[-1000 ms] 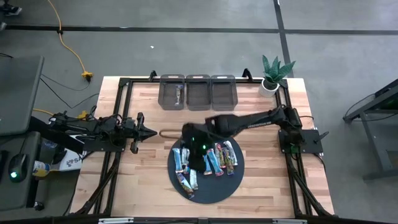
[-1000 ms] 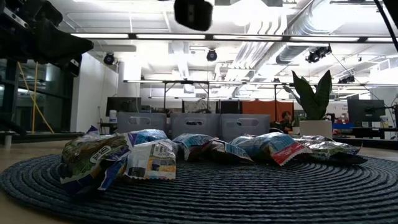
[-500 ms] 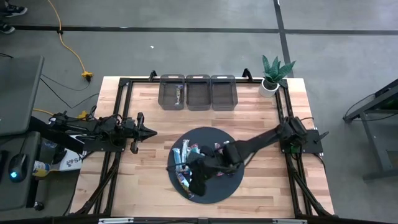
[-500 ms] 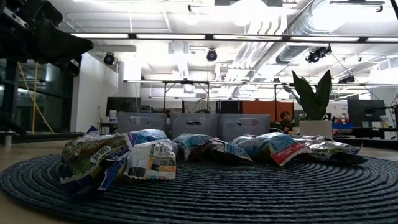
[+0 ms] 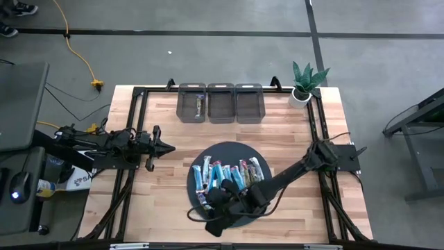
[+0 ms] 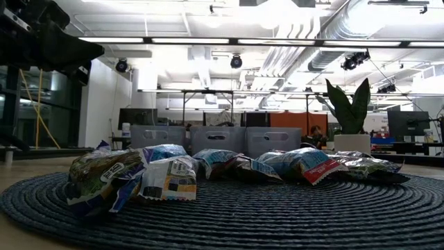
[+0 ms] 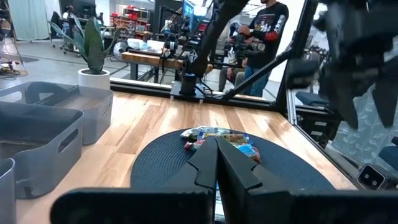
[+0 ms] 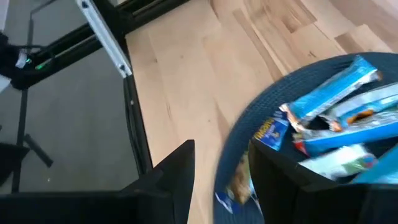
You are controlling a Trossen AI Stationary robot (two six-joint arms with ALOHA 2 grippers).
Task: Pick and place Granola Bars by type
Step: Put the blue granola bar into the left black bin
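Observation:
Several granola bars (image 5: 229, 179), mostly light blue with some red and silver, lie side by side on a round dark woven mat (image 5: 229, 149). In the low view the bars (image 6: 166, 173) lie flat on the mat (image 6: 277, 215). My right gripper (image 5: 210, 223) hangs over the mat's near-left rim. In its wrist view the right gripper (image 8: 221, 180) is open, with the mat's edge and the end of one bar (image 8: 239, 183) in the gap. My left gripper (image 5: 171, 147) waits shut, left of the mat, and in its wrist view (image 7: 216, 165) it points at the bars (image 7: 217, 135).
Three grey bins (image 5: 220, 103) stand in a row at the far edge; the left one holds one bar (image 5: 200, 104). A potted plant (image 5: 305, 82) stands at the far right corner. A black frame rail runs along the table's sides. A person stands beyond the table in the left wrist view.
My right arm has swung from the mat's far-left side across the bars toward the table's near edge, ending over the mat's near-left rim. The bars have stayed where they were.

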